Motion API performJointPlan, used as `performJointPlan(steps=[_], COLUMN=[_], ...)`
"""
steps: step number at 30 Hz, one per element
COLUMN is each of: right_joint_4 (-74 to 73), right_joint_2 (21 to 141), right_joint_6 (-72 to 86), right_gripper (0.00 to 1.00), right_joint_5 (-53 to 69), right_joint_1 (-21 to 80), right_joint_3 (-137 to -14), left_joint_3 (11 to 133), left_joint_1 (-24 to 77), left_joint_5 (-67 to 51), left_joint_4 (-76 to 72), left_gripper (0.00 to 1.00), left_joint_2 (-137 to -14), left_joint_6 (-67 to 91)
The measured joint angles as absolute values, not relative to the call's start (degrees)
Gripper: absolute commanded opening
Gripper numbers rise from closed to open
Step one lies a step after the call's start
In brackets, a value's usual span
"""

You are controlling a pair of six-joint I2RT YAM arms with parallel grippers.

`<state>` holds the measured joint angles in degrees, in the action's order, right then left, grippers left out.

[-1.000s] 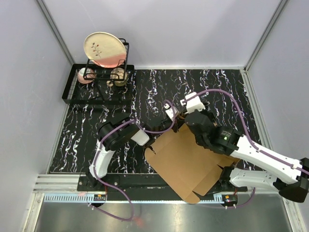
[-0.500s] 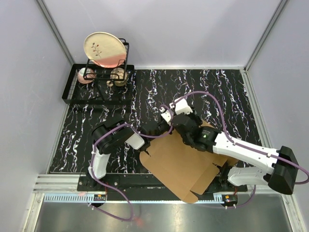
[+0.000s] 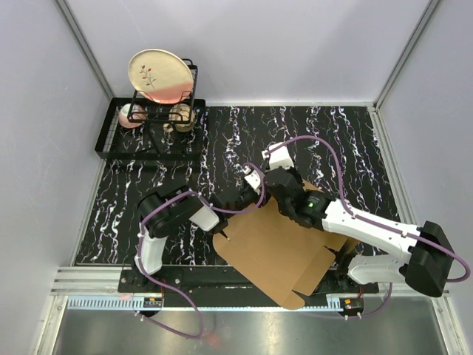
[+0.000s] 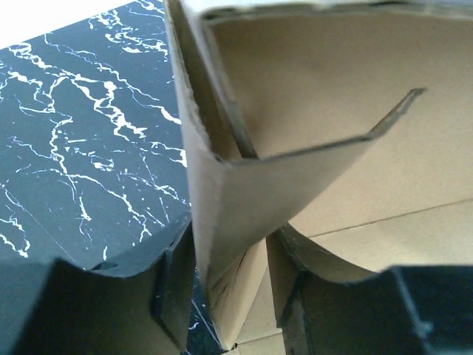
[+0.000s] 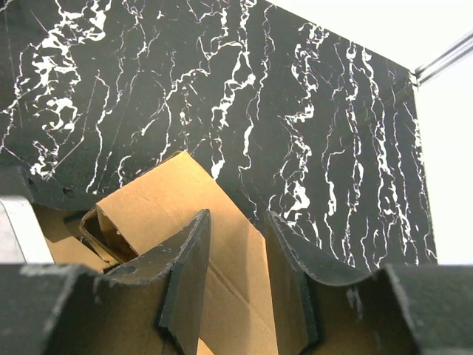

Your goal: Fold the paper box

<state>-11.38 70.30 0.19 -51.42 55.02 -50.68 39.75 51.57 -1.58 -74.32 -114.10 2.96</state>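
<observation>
Paper box [image 3: 277, 251] far corner under R arm [image 3: 355, 222]

The right arm [image 3: 355, 225] is covering the far edge of the paper box [image 3: 273, 251], perhaps hiding a flap there.

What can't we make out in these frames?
- Left wrist: whether left gripper pinches the paper box flap; contact in shadow.
- Right wrist: most of the box, behind right gripper and frame edges.
- Top external: both grippers' fingers, under their own wrists.
</observation>
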Motion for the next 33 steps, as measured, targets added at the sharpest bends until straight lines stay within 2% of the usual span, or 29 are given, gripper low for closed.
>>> performJointPlan(steps=[3,8,11,12,15,19,23,26,31,33], right_joint_4=[-9.91,-8.6,-8.23,-8.16,-8.36,-9.15,-10.63,-11.92,-12.21,-11.99], right_joint_2=[70.67,70.89,70.7,70.61,70.11,69.28,68.75,68.71,68.82,69.63], right_joint_6=[0.47,0.99,1.34,1.48,1.91,2.44,2.26,1.72,0.86,0.89], right_gripper=[0.41,0.39,0.38,0.38,0.38,0.41,0.49,0.51,0.5,0.47], right_joint_5=[-51.29,-50.87,-50.89,-50.92,-50.94,-50.41,-50.39,-50.94,-51.03,-50.98], right_joint_1=[54.98,54.94,54.94,54.94,54.94,54.96,54.85,54.74,54.54,54.37], right_joint_3=[-50.35,-49.3,-48.93,-48.75,-48.38,-48.29,-48.71,-49.47,-49.78,-50.04], left_joint_3=[38.98,38.5,38.48,38.48,38.5,38.52,38.52,38.52,38.48,38.39], left_joint_1=[51.86,51.83,51.83,51.83,51.4,51.22,51.29,51.35,51.96,52.36], left_joint_5=[-1.78,-1.76,-1.8,-1.93,-1.23,-1.23,-1.19,-1.02,0.56,1.93], left_joint_4=[-74.3,-74.06,-74.04,-74.02,-73.87,-73.82,-73.84,-73.87,-73.63,-73.19], left_gripper=[0.5,0.49,0.29,0.17,0.07,0.0,0.0,0.0,0.0,0.05], left_joint_2=[-113.69,-113.6,-113.6,-113.6,-113.6,-113.6,-113.6,-113.6,-113.38,-113.08], left_joint_6=[3.05,3.03,2.96,2.94,2.26,1.76,1.67,1.67,1.02,0.89])
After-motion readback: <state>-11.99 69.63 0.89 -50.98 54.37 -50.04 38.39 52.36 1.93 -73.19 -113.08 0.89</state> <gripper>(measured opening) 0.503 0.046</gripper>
